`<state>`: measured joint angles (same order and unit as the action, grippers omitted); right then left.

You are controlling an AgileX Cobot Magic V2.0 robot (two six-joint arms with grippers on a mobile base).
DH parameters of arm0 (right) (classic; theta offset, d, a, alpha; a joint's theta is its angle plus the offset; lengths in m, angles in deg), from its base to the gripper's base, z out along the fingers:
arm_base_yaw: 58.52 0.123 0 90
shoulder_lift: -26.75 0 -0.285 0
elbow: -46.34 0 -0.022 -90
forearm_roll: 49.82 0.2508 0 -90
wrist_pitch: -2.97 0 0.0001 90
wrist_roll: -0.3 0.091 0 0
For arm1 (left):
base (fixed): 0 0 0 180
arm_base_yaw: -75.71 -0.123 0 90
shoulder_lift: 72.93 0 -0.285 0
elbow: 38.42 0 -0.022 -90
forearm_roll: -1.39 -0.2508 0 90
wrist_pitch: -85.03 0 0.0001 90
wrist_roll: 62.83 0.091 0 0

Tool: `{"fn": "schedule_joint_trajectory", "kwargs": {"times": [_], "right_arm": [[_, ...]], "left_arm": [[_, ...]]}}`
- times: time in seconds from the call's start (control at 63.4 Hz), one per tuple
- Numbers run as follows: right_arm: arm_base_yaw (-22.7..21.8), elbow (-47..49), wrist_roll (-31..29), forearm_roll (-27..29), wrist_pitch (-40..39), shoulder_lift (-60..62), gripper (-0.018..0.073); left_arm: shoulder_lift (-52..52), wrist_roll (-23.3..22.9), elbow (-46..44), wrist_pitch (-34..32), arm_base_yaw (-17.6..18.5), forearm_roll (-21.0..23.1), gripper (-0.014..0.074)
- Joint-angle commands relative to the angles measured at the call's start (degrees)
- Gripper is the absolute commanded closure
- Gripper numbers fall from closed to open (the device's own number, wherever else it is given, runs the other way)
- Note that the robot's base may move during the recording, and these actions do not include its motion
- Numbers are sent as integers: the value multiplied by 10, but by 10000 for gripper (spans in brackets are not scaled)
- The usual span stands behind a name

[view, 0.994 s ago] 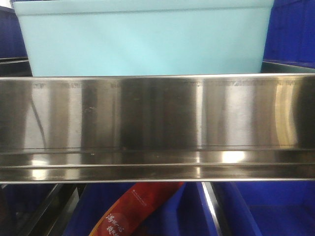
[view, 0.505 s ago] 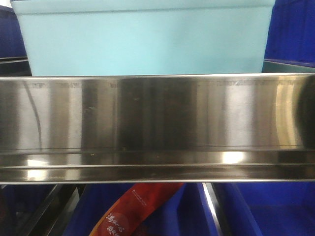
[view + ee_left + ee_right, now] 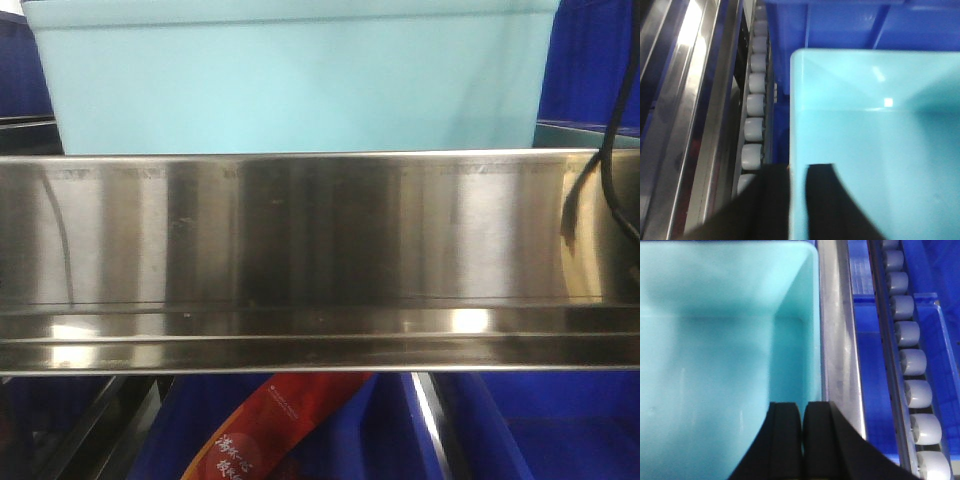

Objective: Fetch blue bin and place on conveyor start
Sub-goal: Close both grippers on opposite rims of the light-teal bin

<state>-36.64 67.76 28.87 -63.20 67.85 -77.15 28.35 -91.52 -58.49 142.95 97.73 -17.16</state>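
The blue bin (image 3: 300, 85) sat just behind the steel rail (image 3: 300, 240), dark blue crates (image 3: 590, 60) flanking it; the left gripper (image 3: 798, 169) pinched the bin's left wall, a finger each side; the right gripper (image 3: 802, 410) hung at its right wall, fingers pressed nearly together.

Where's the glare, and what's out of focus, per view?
Front view: hot specular patches along the lower lip of the steel rail; blue bin evenly lit, mildly soft. Left wrist view: left gripper a blurred black silhouette, small white highlight inside the bin, glare streak on the metal at top left. Right wrist view: right gripper equally defocused, soft shadow across the bin interior, rollers reasonably sharp.
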Motion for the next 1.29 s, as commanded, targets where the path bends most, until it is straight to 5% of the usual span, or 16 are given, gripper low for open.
{"fn": "schedule_joint_trajectory", "kwargs": {"times": [0.0,0.095,0.442,1.277], "right_arm": [[-2,7,2,-9,0,3,358],[-2,7,2,-9,-10,0,237],[-28,7,2,20,-31,-33,325],[-41,6,-17,41,-32,-69,324]], "left_arm": [[2,-5,-6,1,3,1,375],[8,-5,-6,-1,2,1,331],[45,-6,-6,2,-28,3,332],[73,-2,51,-20,-30,27,332]]}}
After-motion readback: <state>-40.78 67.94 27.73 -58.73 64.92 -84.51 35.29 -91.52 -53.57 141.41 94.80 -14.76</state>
